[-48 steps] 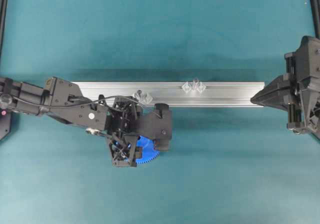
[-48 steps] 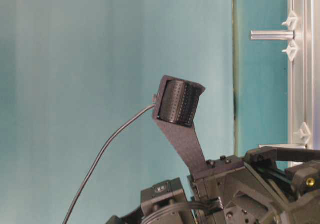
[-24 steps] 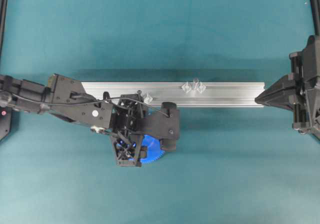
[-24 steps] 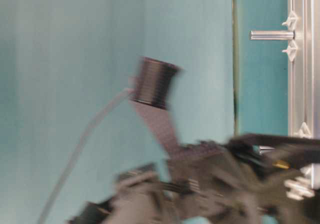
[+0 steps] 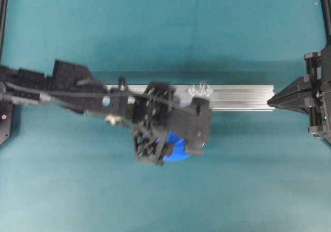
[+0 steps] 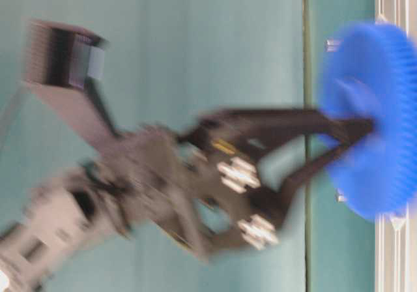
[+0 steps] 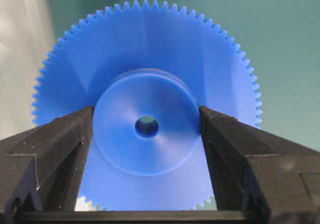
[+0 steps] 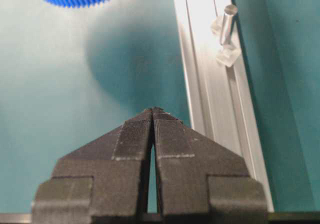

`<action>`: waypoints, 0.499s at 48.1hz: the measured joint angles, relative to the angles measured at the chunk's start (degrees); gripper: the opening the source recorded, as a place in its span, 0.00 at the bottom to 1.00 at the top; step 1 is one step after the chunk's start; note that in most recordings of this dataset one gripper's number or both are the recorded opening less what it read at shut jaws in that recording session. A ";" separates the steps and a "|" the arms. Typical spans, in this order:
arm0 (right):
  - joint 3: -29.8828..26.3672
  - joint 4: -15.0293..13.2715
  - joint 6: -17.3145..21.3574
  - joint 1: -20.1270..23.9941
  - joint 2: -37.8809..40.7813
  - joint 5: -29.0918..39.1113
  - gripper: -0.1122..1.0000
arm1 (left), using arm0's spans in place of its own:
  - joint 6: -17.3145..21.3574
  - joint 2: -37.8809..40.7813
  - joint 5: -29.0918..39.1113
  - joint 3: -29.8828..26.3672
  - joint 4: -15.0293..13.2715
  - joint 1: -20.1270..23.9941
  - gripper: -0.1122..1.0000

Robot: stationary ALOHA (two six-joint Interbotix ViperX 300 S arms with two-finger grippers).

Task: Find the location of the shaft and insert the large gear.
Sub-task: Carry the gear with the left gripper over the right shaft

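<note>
So the left arm is stretched out from the left edge of the overhead view, lying roughly along the long silver aluminium rail [image 5: 243,97] with its wrist dipped toward the near side, and the left gripper [image 7: 146,126] is clamped on the raised round hub of the big bright-blue plastic gear with fine teeth [image 7: 147,119]. The wrist view makes it super clear: the two black fingers [image 7: 60,144] press on either side of the hub, small centre hole facing the camera, toothed rim fanning out behind. From above, only a sliver of the gear pokes out under the black gripper body, just on the near side of the rail. The table-level view is pretty blurry, but you can see the gear held up roughly flat at the fingertips, close to the rail. The thin short grey metal pin [image 8: 228,21] stands on the rail between two clear faceted plastic brackets [image 8: 228,55], a bit right of the gear in the overhead shot, and the gear isn't on it. The right arm sits pulled back at the right edge, right gripper [image 8: 152,115] pointing along the rail's end with its ridged pads pressed together, holding nothing. No containers here, just the teal mat [image 5: 165,30] under everything.
</note>
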 measured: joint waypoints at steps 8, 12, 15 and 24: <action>0.62 0.09 1.93 0.00 -1.14 0.00 0.14 | 3.08 0.00 0.26 -1.76 0.00 3.16 0.75; 1.14 0.09 2.72 -0.09 -1.76 0.00 0.14 | 5.10 0.09 0.26 -2.02 0.09 4.66 0.75; 1.32 0.00 2.90 0.00 -2.46 0.00 0.14 | 6.68 0.00 0.26 -2.29 0.00 5.54 0.75; 1.67 0.09 2.99 0.00 -4.22 0.09 0.14 | 11.34 1.67 -0.62 -3.87 0.00 7.91 0.75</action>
